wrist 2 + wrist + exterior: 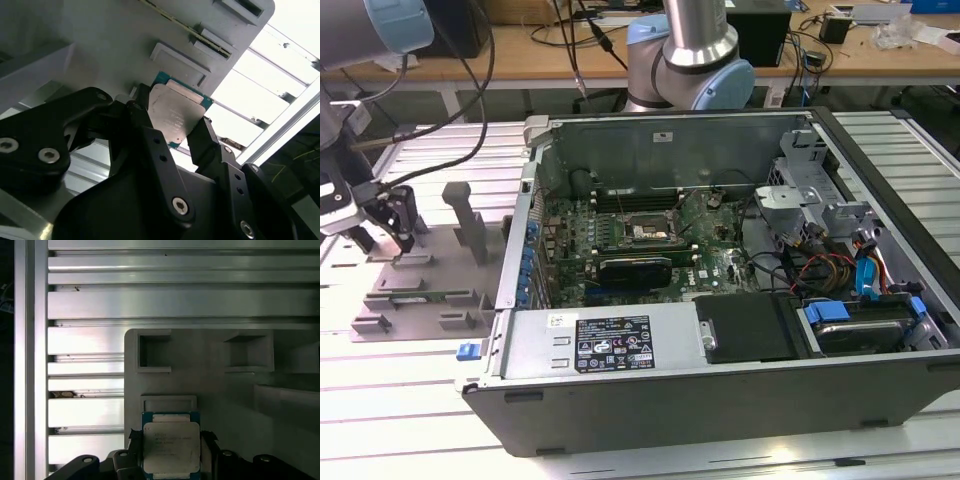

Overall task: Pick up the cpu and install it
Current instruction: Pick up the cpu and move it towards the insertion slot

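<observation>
Gripping the cpu [171, 447], claw [172, 120] on two edges; over grey fixture [225, 390]

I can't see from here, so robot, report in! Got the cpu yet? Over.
Gripper shut on the cpu. It is at the grey fixture plate, outside the computer case. Nothing blocking it.

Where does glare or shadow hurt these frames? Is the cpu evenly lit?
Second wrist view: table slats blow out white behind the cpu; its metal top is evenly lit in the dark hand. First wrist view: bright bands on the slats, cpu glare-free. Exterior view: glare on the table, case interior dim.
</observation>
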Motion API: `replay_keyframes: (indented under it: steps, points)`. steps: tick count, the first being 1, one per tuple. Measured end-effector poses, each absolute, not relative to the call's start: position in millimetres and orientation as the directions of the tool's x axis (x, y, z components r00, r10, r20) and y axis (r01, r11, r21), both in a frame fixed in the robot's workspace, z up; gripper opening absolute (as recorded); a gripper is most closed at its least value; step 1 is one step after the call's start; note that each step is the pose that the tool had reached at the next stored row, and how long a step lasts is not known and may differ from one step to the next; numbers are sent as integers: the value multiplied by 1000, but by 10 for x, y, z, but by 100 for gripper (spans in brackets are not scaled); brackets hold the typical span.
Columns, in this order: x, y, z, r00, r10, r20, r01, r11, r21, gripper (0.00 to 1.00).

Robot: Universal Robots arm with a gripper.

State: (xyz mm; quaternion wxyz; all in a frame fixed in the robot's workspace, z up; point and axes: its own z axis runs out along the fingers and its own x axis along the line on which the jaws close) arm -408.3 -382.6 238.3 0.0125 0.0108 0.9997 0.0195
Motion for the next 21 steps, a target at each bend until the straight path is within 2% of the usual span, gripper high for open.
replay_keyframes:
  steps: [21]
  points:
    - [-4082,-3804,2732,-999,22,-24,21,999,39,55]
